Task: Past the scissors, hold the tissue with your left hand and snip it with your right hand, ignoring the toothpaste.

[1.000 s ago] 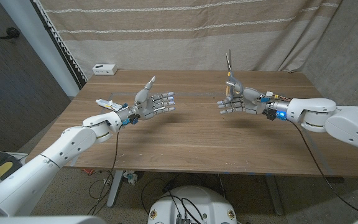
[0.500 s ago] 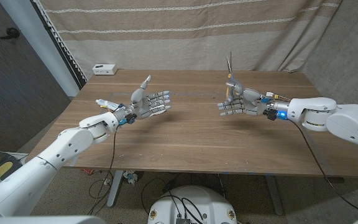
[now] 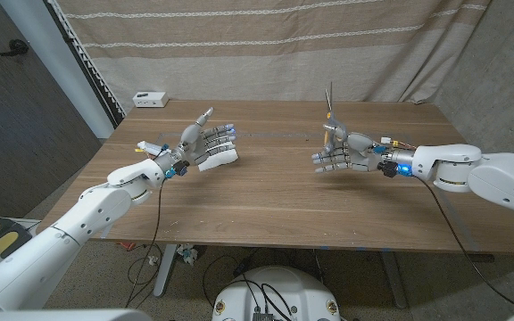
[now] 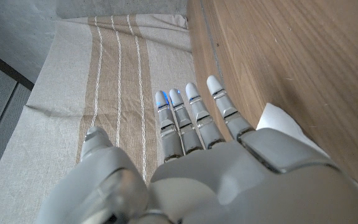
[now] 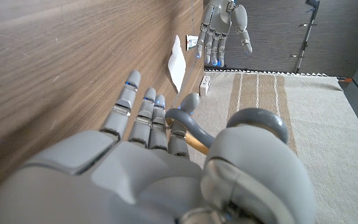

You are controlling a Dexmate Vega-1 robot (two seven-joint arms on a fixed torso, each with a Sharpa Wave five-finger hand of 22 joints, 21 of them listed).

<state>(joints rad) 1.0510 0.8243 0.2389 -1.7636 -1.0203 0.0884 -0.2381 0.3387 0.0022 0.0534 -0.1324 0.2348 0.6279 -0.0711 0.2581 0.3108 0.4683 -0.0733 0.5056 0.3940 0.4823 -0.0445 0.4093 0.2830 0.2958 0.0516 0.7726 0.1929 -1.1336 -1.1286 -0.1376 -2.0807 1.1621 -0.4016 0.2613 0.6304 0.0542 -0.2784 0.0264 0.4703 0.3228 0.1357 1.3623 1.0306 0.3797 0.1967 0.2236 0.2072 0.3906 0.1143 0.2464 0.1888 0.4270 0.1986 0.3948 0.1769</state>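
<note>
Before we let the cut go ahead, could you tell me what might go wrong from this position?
1. The left robot hand hovers open over the tissue without gripping it, so the sheet could slide away.
2. The right robot hand holds the scissors blades-up, far from the tissue; the approach could bring the blades close to the left fingers.

Even, soft light from overhead, moderately bright, no harsh glare. Faint diffuse shadows sit on the bench (image 3: 266,192) under both arms. Head view sharp in the centre, dimmer twd the left wall. Wrist views: near knuckles big and slightly soft, strong wide-angle stretch at the edges; blue LEDs glow at fingertips.
</note>
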